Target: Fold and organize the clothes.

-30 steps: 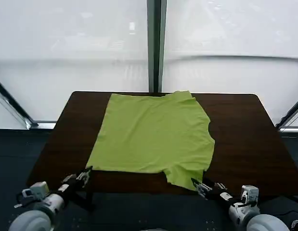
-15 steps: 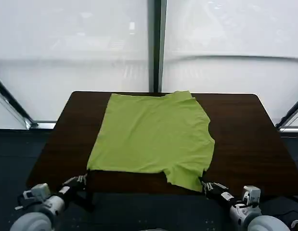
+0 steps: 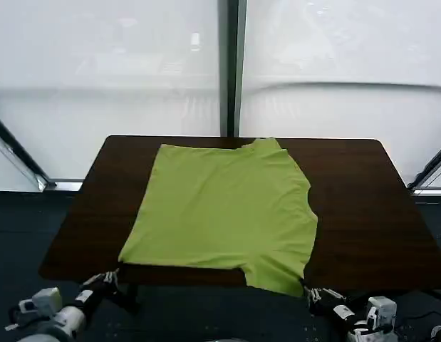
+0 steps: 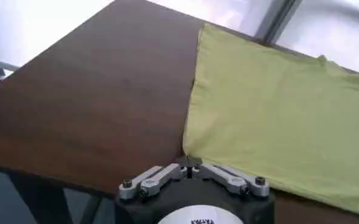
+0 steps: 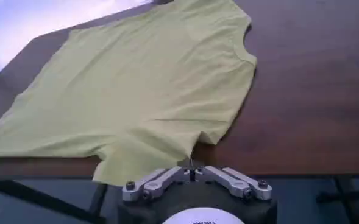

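One dark wood table (image 3: 362,206) with the lime-green T-shirt (image 3: 224,206) spread flat on it, near hem spilling over the front edge; left gripper (image 3: 110,276) and right gripper (image 3: 310,291) jaws each clenched on a near corner

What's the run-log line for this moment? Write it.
left claw: shut on T-shirt corner | right claw: shut on sleeve | T-shirt: spread, unfolded, on table

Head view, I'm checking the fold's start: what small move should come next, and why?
Probably release both hands: the left hand and right hand pinch the near corners of the lime-green short-sleeved T-shirt, which already lies flat and reaches the dark wooden table's near edge.
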`<state>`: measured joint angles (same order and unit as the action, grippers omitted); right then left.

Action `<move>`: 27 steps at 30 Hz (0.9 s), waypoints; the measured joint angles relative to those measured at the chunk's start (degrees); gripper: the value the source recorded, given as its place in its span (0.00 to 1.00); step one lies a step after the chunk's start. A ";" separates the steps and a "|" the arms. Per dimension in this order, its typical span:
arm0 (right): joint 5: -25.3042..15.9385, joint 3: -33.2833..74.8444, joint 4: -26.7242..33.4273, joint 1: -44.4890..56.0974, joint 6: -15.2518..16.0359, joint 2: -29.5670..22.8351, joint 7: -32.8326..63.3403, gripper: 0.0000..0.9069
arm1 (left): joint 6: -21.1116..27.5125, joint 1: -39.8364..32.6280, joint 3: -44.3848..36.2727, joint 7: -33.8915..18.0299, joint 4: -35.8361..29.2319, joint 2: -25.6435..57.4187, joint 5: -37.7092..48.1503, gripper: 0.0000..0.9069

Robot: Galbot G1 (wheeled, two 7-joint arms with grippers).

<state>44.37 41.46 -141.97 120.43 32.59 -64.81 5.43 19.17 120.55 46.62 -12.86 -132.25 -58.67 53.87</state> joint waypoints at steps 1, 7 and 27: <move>0.05 0.26 0.00 -0.38 -0.26 0.03 -0.18 0.00 | -0.25 0.08 0.10 0.01 -0.27 -0.22 0.03 0.00; 2.03 1.50 0.51 -4.58 -0.97 1.29 -0.32 0.00 | -0.93 -1.51 -0.56 1.23 -1.17 -1.10 0.28 0.00; 2.51 -3.05 14.45 -25.83 -2.43 1.90 -0.25 0.00 | -0.46 -20.26 -6.38 0.41 6.26 -0.72 -0.18 0.00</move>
<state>46.88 38.41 -127.52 94.59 30.17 -62.91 5.18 18.70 100.28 40.24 -12.46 -126.00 -59.39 53.69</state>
